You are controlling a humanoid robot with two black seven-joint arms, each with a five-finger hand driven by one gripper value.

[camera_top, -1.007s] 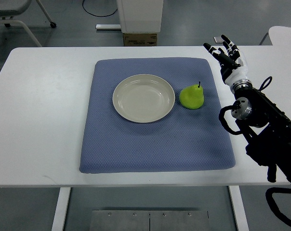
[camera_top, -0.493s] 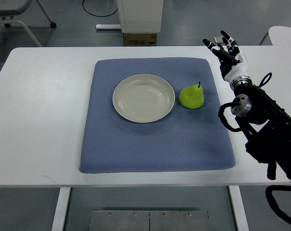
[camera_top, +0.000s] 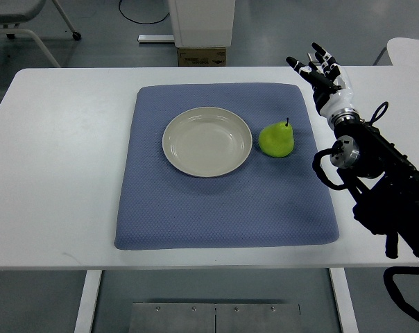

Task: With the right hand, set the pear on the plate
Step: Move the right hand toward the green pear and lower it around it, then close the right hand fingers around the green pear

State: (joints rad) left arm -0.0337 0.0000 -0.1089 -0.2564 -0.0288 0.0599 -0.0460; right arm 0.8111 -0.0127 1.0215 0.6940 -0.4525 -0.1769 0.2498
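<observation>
A green pear point(camera_top: 276, 139) lies on the blue mat point(camera_top: 223, 201), just right of the cream plate point(camera_top: 207, 141), which holds nothing. My right hand point(camera_top: 318, 71) hovers above the table's far right, beyond the mat's back right corner, fingers spread and holding nothing. It is up and to the right of the pear, well apart from it. The black right arm point(camera_top: 383, 187) runs down to the picture's lower right. No left arm shows.
The white table point(camera_top: 64, 159) carries the mat. Behind its far edge stand a white pedestal with a cardboard box point(camera_top: 202, 57) and a chair base point(camera_top: 29, 28) at the upper left. Another white tabletop point(camera_top: 411, 50) shows at the far right.
My right hand has crept slightly up and to the left, toward the table's far edge. Pear and plate have not moved.
</observation>
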